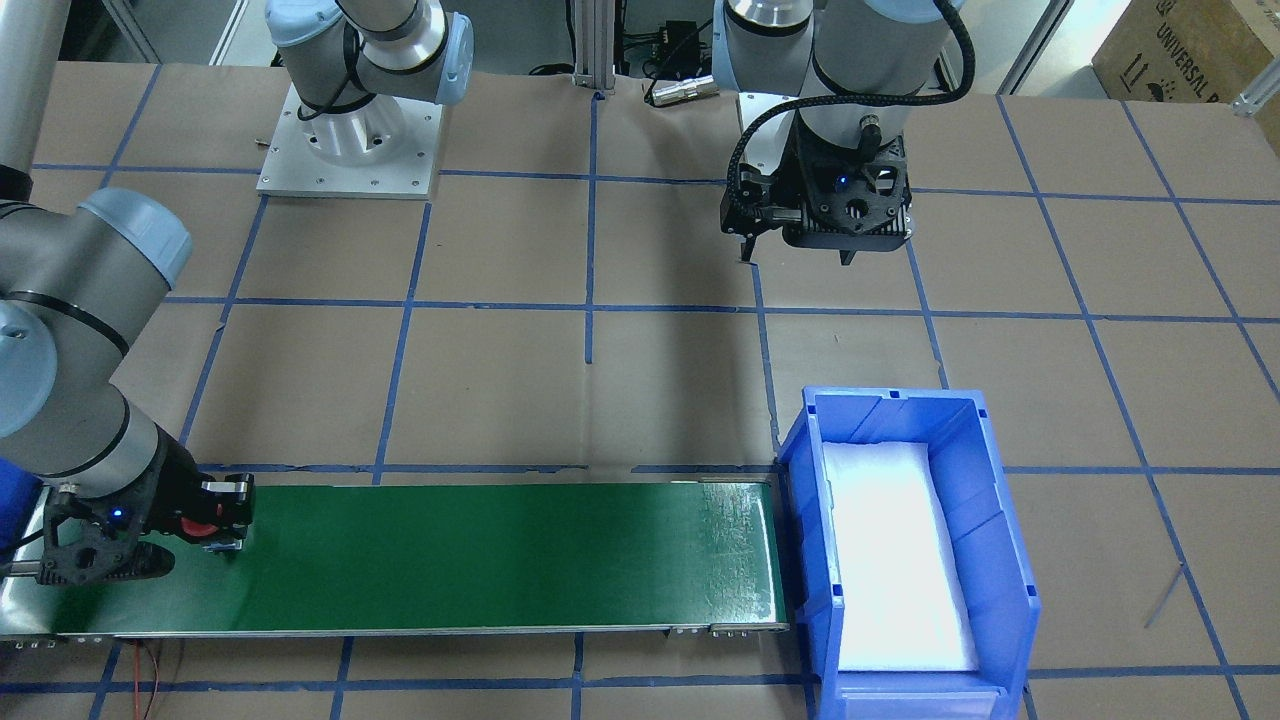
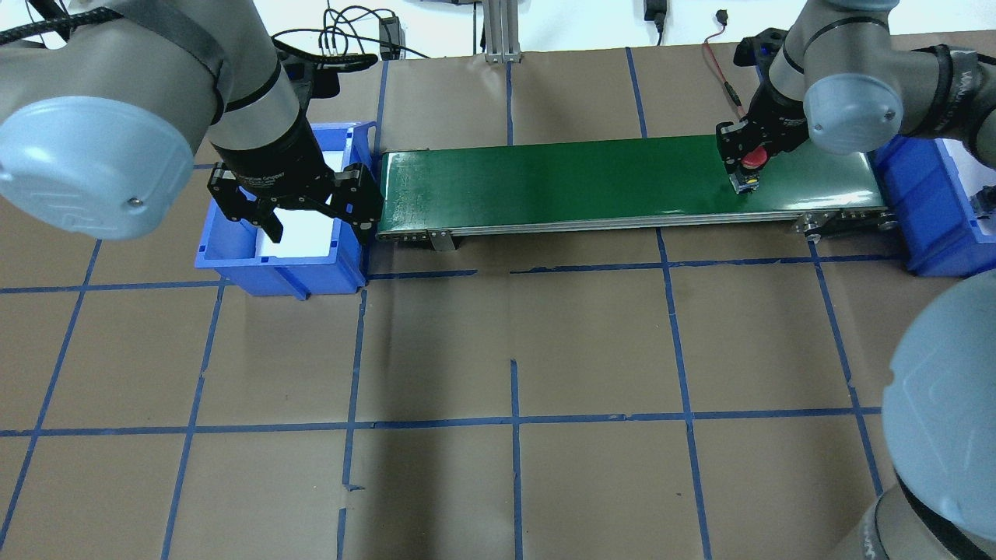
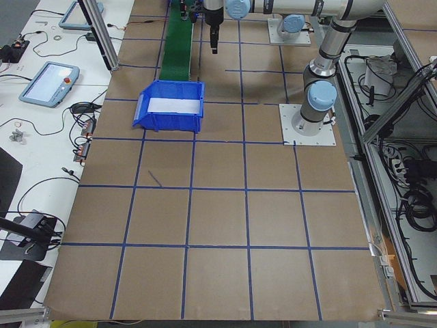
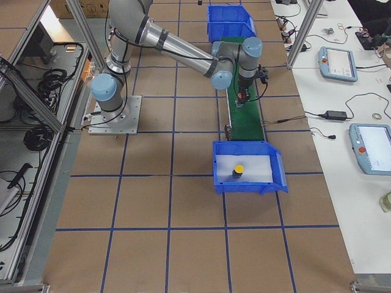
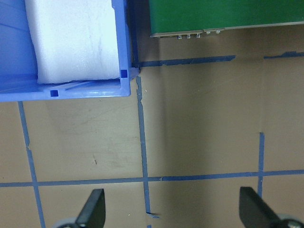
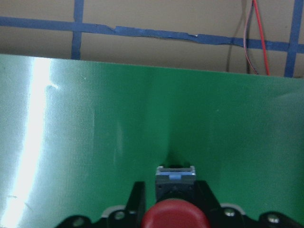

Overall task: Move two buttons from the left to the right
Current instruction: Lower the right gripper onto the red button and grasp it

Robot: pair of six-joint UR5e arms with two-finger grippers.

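The red button (image 6: pixel 175 216) on its black-grey base sits between the fingers of my right gripper (image 2: pixel 748 169), which is closing on it low over the right end of the green conveyor belt (image 2: pixel 591 175). Whether the base touches the belt I cannot tell. The yellow button (image 4: pixel 239 169) stands on white foam in the blue bin (image 4: pixel 247 186) at that end of the belt. My left gripper (image 2: pixel 311 211) hangs open and holds nothing, above the bare table beside the other blue bin (image 2: pixel 280 274). That bin shows only white foam (image 1: pixel 895 550).
The belt runs between the two bins at the table's far side. A red wire (image 2: pixel 720 66) lies behind its right end. Brown paper with a blue tape grid (image 2: pixel 513 350) covers the table. A cardboard box (image 1: pixel 1190 50) stands at one corner.
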